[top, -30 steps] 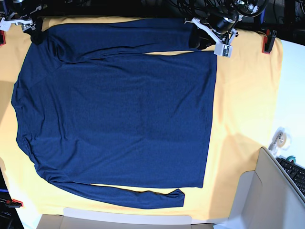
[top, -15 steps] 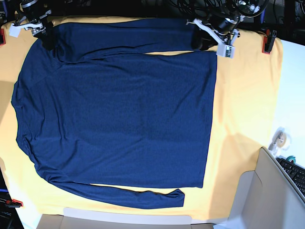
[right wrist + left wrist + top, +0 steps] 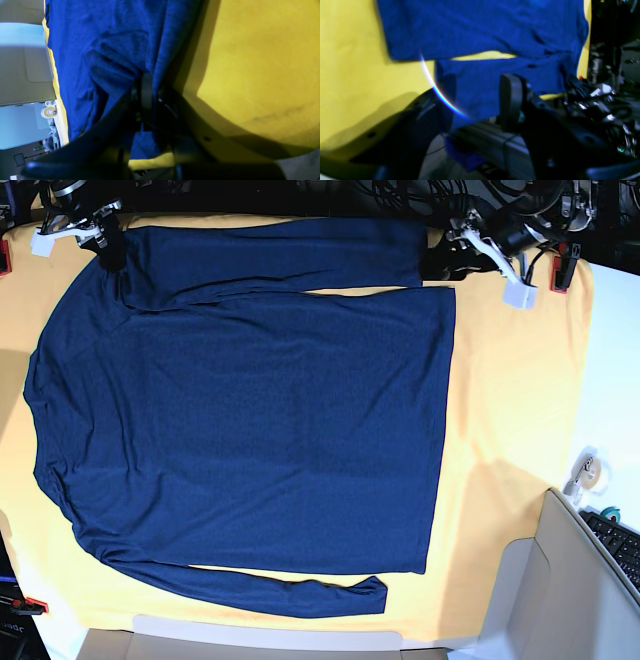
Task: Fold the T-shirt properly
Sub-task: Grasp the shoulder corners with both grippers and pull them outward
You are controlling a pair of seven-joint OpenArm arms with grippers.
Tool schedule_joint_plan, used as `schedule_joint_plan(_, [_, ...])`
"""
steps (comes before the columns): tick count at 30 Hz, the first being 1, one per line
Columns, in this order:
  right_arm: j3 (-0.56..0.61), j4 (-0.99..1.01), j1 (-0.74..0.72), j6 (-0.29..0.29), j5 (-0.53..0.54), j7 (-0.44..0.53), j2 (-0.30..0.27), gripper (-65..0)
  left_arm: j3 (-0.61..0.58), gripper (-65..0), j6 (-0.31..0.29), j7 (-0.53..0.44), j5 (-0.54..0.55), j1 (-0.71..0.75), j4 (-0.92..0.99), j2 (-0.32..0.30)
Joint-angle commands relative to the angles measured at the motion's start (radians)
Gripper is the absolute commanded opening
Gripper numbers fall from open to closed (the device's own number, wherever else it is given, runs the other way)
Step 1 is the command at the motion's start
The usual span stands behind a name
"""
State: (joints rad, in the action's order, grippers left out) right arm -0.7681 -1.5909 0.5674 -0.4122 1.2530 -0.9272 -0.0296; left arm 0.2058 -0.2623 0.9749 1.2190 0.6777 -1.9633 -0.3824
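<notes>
The T-shirt (image 3: 250,420) lay spread flat on the yellow cloth (image 3: 510,410) covering the worktop, body filling the middle of the cloth, collar end toward the base view's left, hem toward its right. The near sleeve (image 3: 290,590) ran along the T-shirt's near edge, cuff short of the hem corner. The far sleeve (image 3: 270,255) lay folded along the T-shirt's far edge, a thin sliver of yellow showing between sleeve and body.

Right pincer (image 3: 147,85): at the far shoulder of the T-shirt, arm reaching in low from beyond the cloth's far edge. Fingers drawn together with a bunched ridge of navy fabric pinched between them; wrist view showed folds gathering up into the grip.

Left pincer (image 3: 475,100): just past the far sleeve's cuff, beside the hem's far corner, arm angled in from the far right of the cloth. Fingers (image 3: 511,100) stood well apart. The cuff showed between them in the wrist view, but contact could not be judged; nothing appeared clamped.

A red clamp (image 3: 560,268) sat at the cloth's far right edge.
</notes>
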Motion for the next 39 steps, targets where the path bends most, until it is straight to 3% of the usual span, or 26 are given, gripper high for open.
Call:
schedule_joint_plan(1, [-0.003, -0.01, 0.009, 0.005, -0.015, -0.011, -0.008, -64.4, 0.025, -35.2, -0.021, 0.012, 0.025, -0.008, 0.012, -0.01])
schedule_joint_plan(7, [-0.003, -0.012, 0.009, 0.005, -0.015, -0.011, -0.006, -64.4, 0.027, -34.8, -0.03, 0.04, -0.044, -0.037, 0.153, -0.011])
schedule_joint_plan(13, [-0.003, -0.012, 0.01, 0.005, -0.015, -0.011, -0.008, -64.4, -0.045, -34.8, -0.03, 0.039, -0.14, -0.051, 0.16, -0.008])
schedule_joint_plan(35, [-0.003, -0.012, 0.015, 0.005, -0.015, -0.011, -0.008, -64.4, -0.22, -34.9, -0.03, 0.037, -0.144, -0.051, 0.161, 0.032])
schedule_joint_plan(39, [-0.003, -0.012, 0.013, 0.005, -0.015, -0.011, -0.008, -64.4, -0.22, -43.6, -0.032, 0.032, -0.144, -0.054, 0.161, 0.03])
